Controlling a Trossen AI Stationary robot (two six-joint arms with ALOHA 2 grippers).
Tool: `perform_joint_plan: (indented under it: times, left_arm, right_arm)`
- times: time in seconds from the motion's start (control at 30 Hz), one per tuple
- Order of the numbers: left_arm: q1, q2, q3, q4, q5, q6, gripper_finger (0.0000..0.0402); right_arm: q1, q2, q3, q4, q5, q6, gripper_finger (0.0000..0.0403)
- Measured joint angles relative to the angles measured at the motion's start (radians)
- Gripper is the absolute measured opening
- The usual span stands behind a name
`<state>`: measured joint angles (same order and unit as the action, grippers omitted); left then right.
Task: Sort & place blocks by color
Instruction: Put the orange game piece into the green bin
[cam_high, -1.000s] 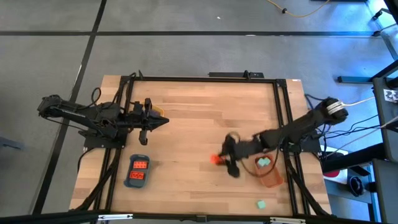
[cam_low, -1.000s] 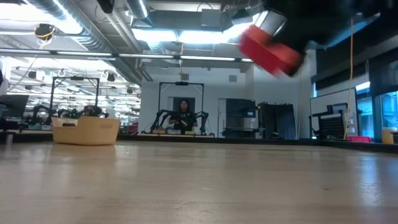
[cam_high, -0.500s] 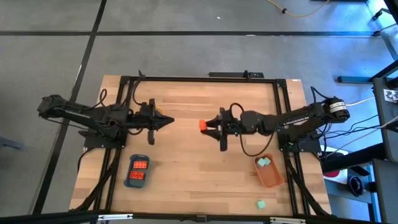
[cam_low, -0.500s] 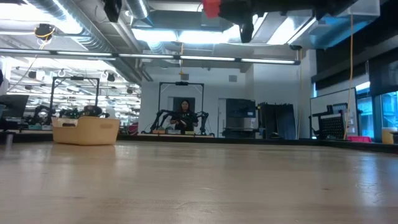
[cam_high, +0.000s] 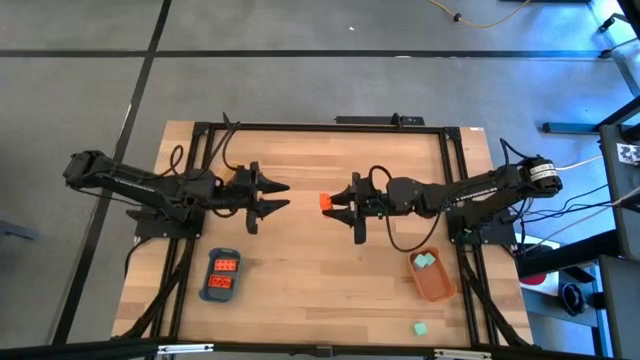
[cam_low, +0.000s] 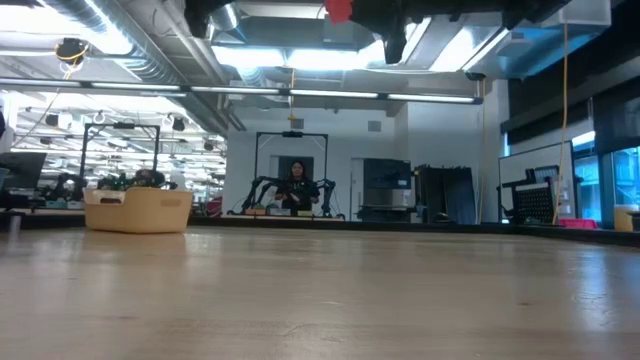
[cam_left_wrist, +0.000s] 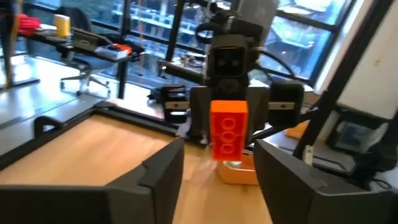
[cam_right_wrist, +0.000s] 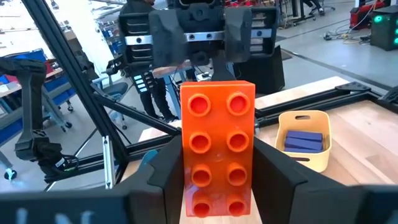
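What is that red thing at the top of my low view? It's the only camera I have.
Observer: An orange-red studded plastic brick, clamped in the right gripper above mid-table.
Operator: Where's the left gripper?
Observer: The left gripper is open and faces the brick, with a gap between them.
Operator: Any reds sorted?
Observer: Two orange-red bricks lie in the blue shallow tray on the left arm's side.

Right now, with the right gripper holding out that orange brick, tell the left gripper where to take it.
Take the free end of the orange brick that sticks out of the right gripper toward the left gripper. Come straight in along the table's length, open fingers closing on the two smooth long sides. The right fingers cover the other end, and the studded face gives poorer flat contact.
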<state>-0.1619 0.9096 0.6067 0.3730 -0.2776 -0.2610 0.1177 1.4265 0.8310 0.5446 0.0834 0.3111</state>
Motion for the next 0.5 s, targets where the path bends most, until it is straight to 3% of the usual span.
perform_joint_plan:
  times: [0.2,0.5]
  left_arm:
    - [0.000,0.099,0.008,0.102,0.045,-0.052,0.0217]
    - [0.004,0.345,0.212,0.053,0.006,0.075,0.0222]
  right_arm:
    - [0.000,0.000,0.000,0.006,0.000,0.001,0.0143]
    - [0.001,0.000,0.000,0.025,-0.009,0.001,0.0143]
